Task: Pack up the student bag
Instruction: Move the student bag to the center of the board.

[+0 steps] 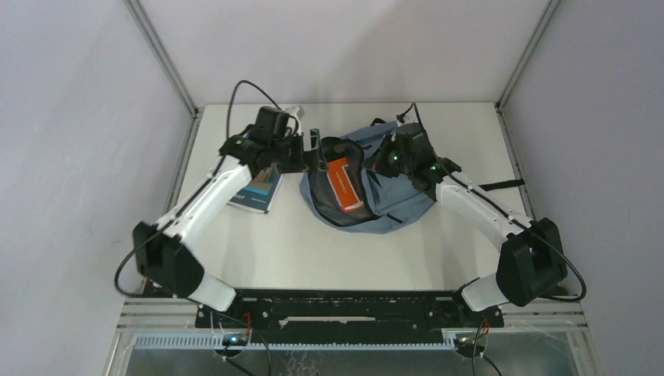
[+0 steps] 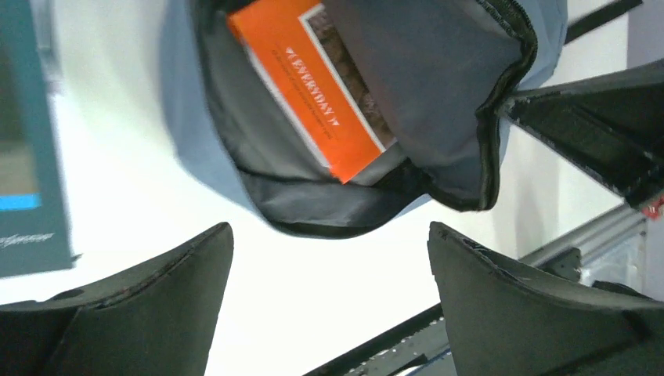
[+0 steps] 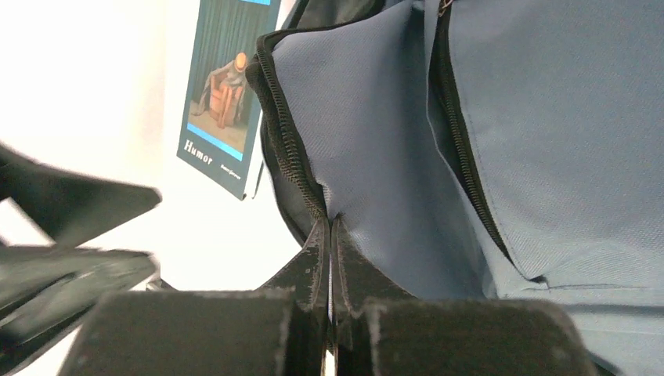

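Note:
The student bag (image 1: pixel 399 205) lies in the middle of the table, grey-blue, its main compartment gaping toward the left. An orange book (image 1: pixel 344 184) sits inside the opening, partly under the upper flap. In the left wrist view the orange book (image 2: pixel 305 78) rests against the bag's dark lining (image 2: pixel 438 70). My left gripper (image 1: pixel 313 149) hangs open by the bag's left rim; its fingers (image 2: pixel 156 298) hold nothing. My right gripper (image 3: pixel 330 223) is shut on the bag's zipper edge (image 3: pixel 294 157), pinching the fabric and holding the flap up.
A teal book (image 1: pixel 262 189) lies flat on the table left of the bag, partly under my left arm; its cover reads "Humor" (image 3: pixel 223 94). A black strap (image 1: pixel 501 186) trails from the bag toward the right edge. Walls close in at the back and sides.

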`<action>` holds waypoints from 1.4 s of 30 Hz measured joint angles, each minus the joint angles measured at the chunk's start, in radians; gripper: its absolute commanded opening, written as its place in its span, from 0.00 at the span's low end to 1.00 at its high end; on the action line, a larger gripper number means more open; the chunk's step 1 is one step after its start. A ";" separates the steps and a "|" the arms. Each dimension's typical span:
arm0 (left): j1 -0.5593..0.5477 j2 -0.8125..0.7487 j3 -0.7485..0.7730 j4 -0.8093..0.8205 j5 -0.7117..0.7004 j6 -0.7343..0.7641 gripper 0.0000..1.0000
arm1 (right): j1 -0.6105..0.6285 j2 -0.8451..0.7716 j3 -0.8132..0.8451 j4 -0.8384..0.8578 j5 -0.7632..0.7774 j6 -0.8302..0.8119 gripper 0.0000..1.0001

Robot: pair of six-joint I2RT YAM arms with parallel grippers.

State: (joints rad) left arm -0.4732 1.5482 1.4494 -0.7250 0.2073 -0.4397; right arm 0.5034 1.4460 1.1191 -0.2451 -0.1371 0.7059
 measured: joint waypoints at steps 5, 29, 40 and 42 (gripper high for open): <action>0.058 -0.199 -0.127 0.026 -0.109 0.010 1.00 | 0.004 0.026 0.000 0.018 -0.007 -0.013 0.00; 0.238 0.020 -0.228 0.067 -0.422 0.046 0.99 | -0.180 0.126 0.119 -0.095 -0.164 -0.214 0.62; 0.260 0.072 -0.192 0.066 -0.417 0.030 1.00 | -0.077 0.216 0.110 -0.093 -0.352 -0.282 0.61; 0.260 0.089 -0.156 0.064 -0.416 0.029 1.00 | -0.040 0.238 0.109 -0.084 -0.364 -0.282 0.61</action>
State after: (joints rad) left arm -0.2134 1.6375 1.2934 -0.6605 -0.2089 -0.4107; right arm 0.4633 1.6844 1.2285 -0.3290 -0.5011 0.4244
